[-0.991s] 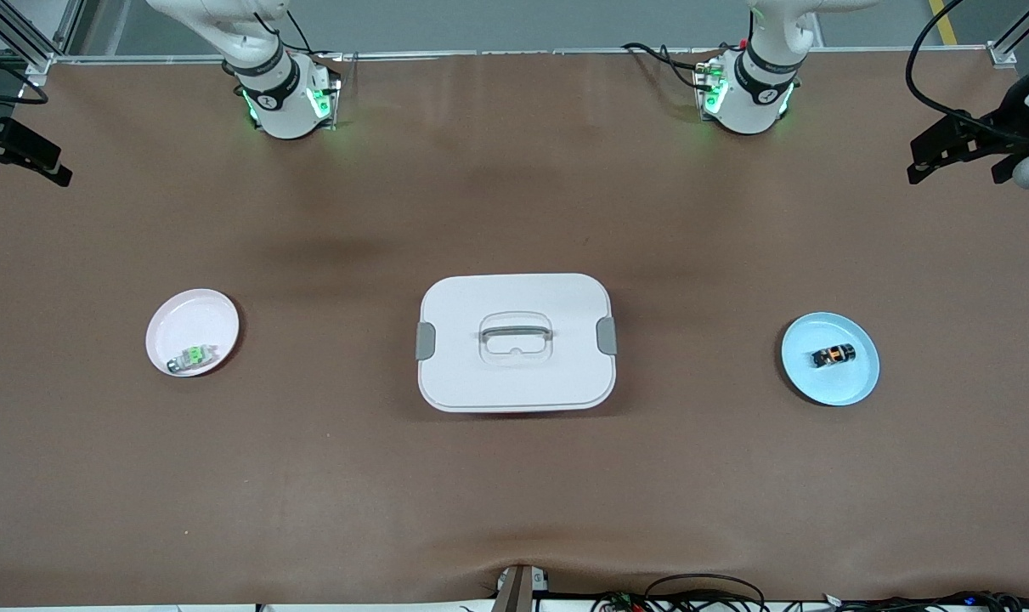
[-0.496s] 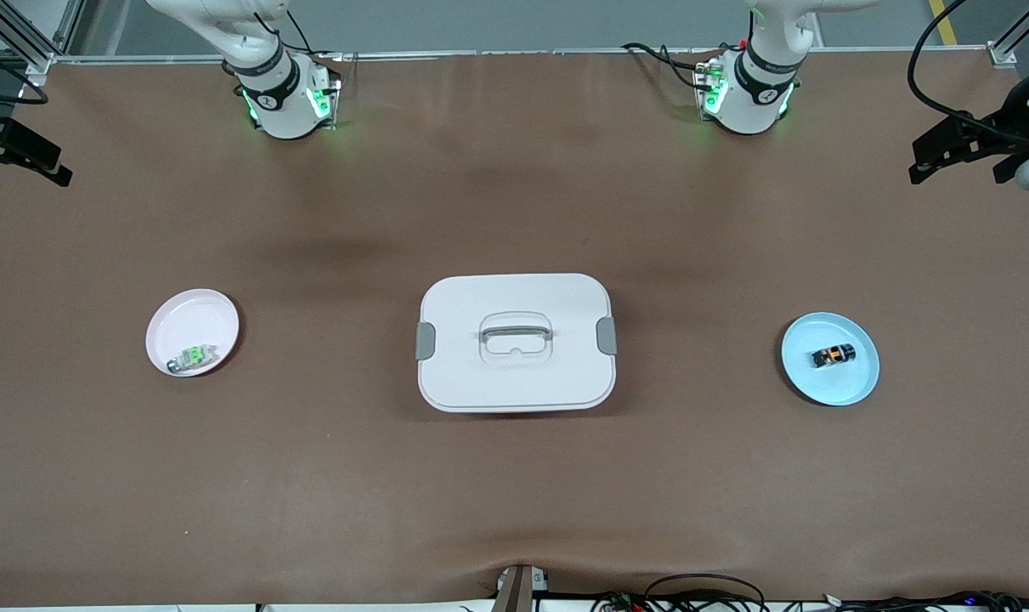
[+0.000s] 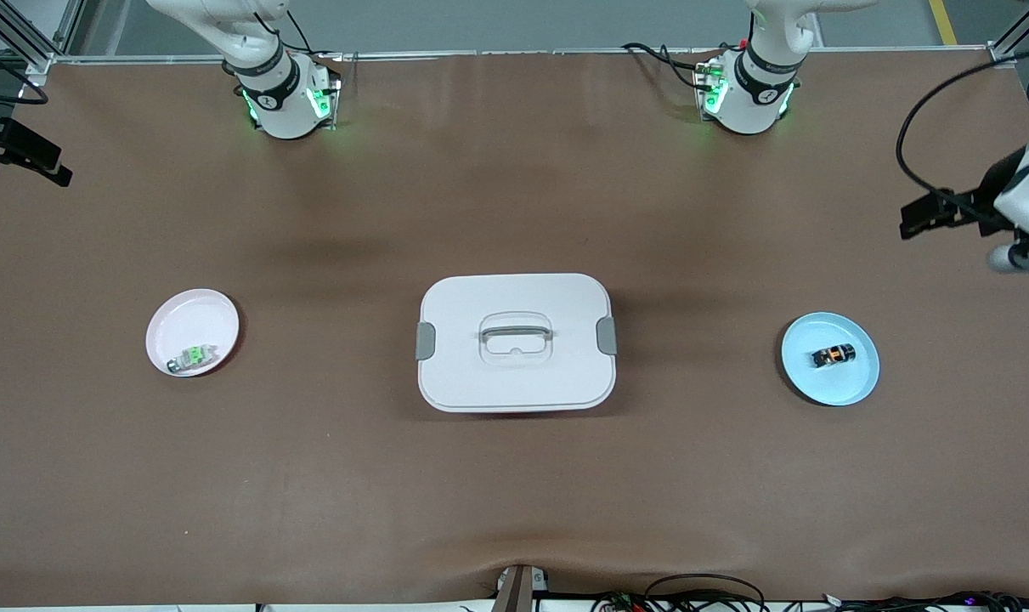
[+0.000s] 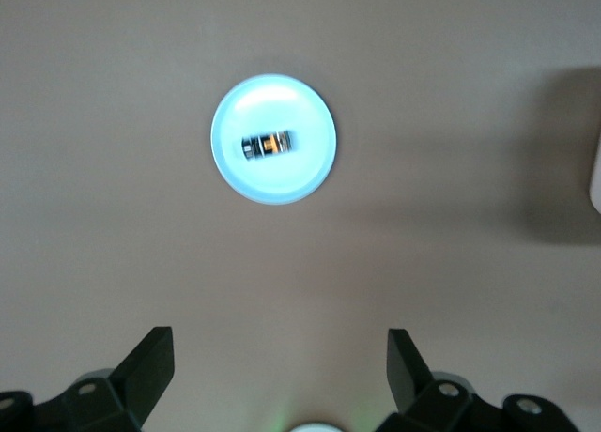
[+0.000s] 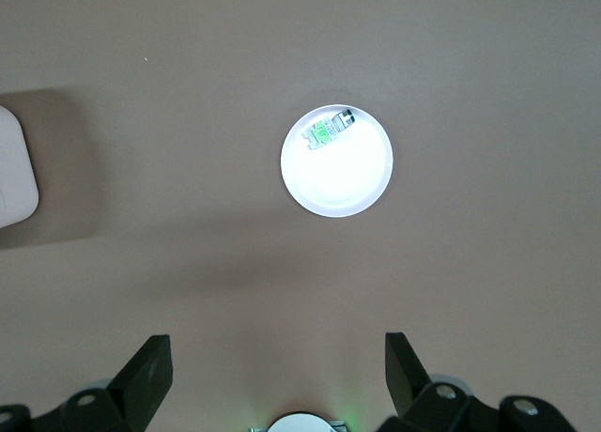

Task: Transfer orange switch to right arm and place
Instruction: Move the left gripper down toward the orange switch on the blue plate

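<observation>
The orange switch (image 3: 833, 355), a tiny black block with an orange middle, lies on a light blue plate (image 3: 837, 388) toward the left arm's end of the table. The left wrist view shows the switch (image 4: 269, 145) on the plate (image 4: 274, 181), well ahead of the jaws. My left gripper (image 3: 922, 217) is open and empty, high over the bare table beside the blue plate; its jaws (image 4: 280, 357) stand wide apart. My right gripper (image 3: 47, 166) waits open and empty over the table's edge at the right arm's end, jaws (image 5: 277, 357) wide.
A white lidded box with a handle (image 3: 515, 342) sits in the middle of the table. A pale pink plate (image 3: 193, 316) toward the right arm's end holds a grey component with a green top (image 3: 193, 357), which the right wrist view also shows (image 5: 324, 131).
My left gripper has moved over the table toward the blue plate. The right arm, the plates and the box have not moved.
</observation>
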Robot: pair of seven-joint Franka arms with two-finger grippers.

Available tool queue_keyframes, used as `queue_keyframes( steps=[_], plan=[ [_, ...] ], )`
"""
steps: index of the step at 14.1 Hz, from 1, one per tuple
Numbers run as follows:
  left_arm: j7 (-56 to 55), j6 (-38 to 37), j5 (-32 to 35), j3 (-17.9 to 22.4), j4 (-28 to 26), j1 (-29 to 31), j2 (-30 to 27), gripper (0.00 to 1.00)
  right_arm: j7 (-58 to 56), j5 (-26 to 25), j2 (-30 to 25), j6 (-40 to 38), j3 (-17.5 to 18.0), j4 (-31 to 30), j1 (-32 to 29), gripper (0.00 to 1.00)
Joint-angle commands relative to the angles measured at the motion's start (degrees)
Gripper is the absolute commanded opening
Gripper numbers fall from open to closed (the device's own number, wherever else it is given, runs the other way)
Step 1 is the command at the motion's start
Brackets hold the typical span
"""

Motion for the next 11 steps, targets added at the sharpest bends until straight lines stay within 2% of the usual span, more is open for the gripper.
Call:
queue_keyframes(
  steps=[1, 6, 11],
  plan=[
    [-0.9, 9.9, 1.1, -0.1, -7.9, 0.4, -0.4, 1.00, -0.1, -0.5, 0.6, -0.8, 0.3, 1.4, -0.3, 1.00],
    [-1.4, 21.6, 1.1, -0.2, -16.4, 2.5, 1.5, 1.00, -0.2, -0.5, 0.6, -0.8, 0.3, 1.4, -0.3, 1.00],
    [-1.7, 37.7, 1.1, -0.3, -24.3, 5.7, 6.2, 1.00, -0.2, -0.5, 0.6, -0.8, 0.4, 1.4, -0.3, 1.00]
  ],
)
